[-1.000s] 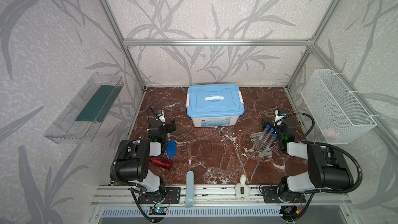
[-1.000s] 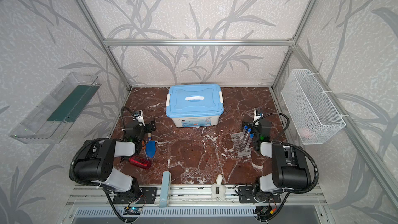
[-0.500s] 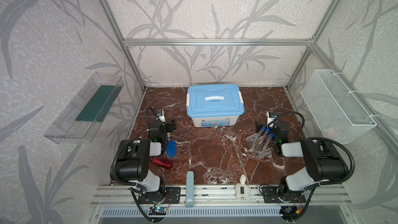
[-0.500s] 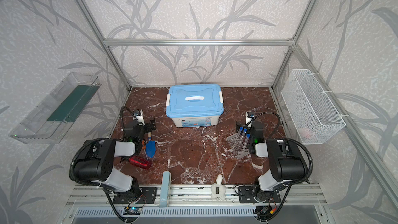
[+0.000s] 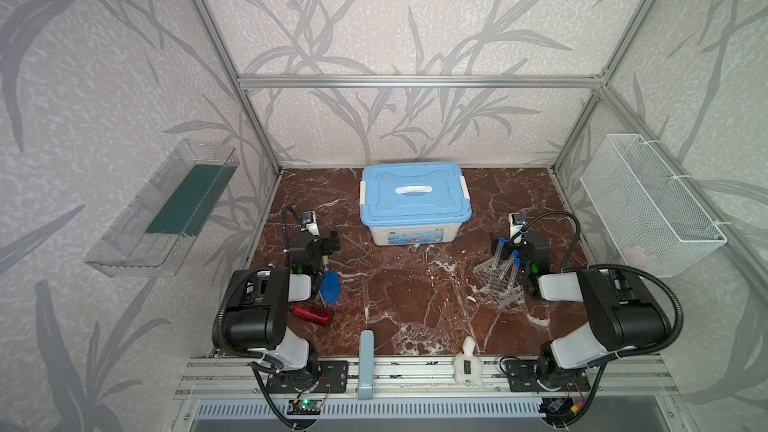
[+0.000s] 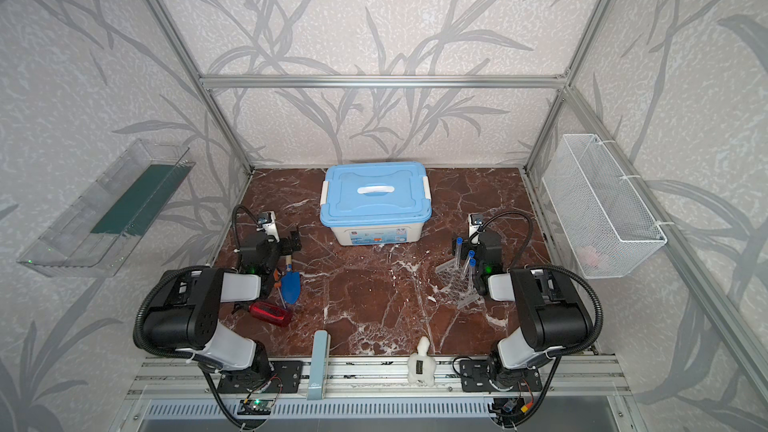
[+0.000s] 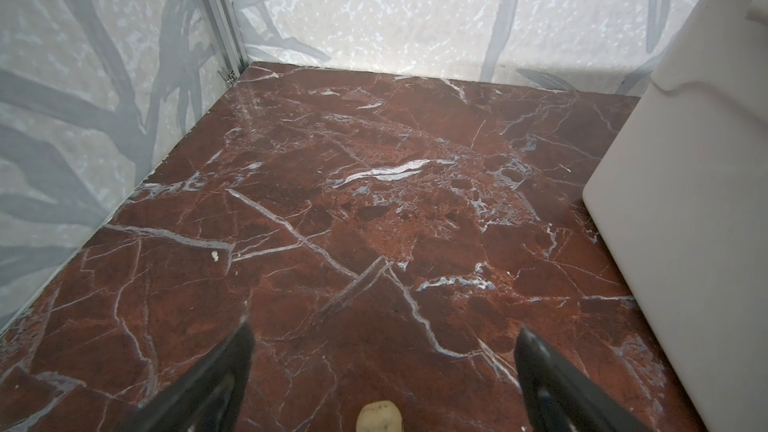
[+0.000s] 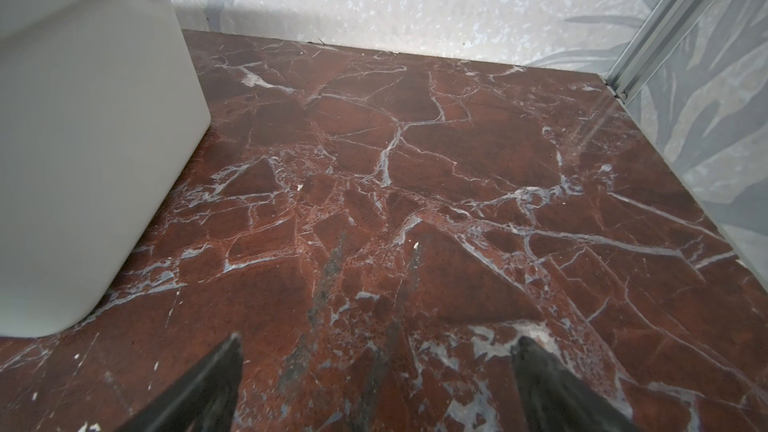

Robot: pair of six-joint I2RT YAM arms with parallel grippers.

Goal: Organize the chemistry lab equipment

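The clear perforated rack (image 5: 496, 284) is sitting on the right part of the red-brown marble desk (image 5: 415, 305), in front of and to the right of the blue-lidded storage box (image 5: 415, 197), which is standing closed at the back middle. Three blue-capped clear test tubes (image 5: 500, 251) are leaning in the rack, caps up and tipped toward the back, and both top views are showing them the same way (image 6: 459, 253). The right arm (image 5: 536, 251) is reaching forward just beside the rack on its outer side; whether it is touching the rack cannot be told. In the right wrist view its jaws are standing wide apart and holding nothing, hovering over bare marble with the white wall of the box (image 8: 83, 139) off to one side. The left arm (image 5: 309, 247) is stretching along the left side of the desk, its jaws likewise spread wide and gripping nothing, pointing at bare marble near the back corner. A blue trowel (image 5: 330, 286) is lying just beside the left arm, with a red-handled tool (image 5: 311, 312) resting nearer the front edge. A white wire basket (image 5: 648, 201) is hanging on the right wall and a clear shelf (image 5: 162, 214) on the left wall.
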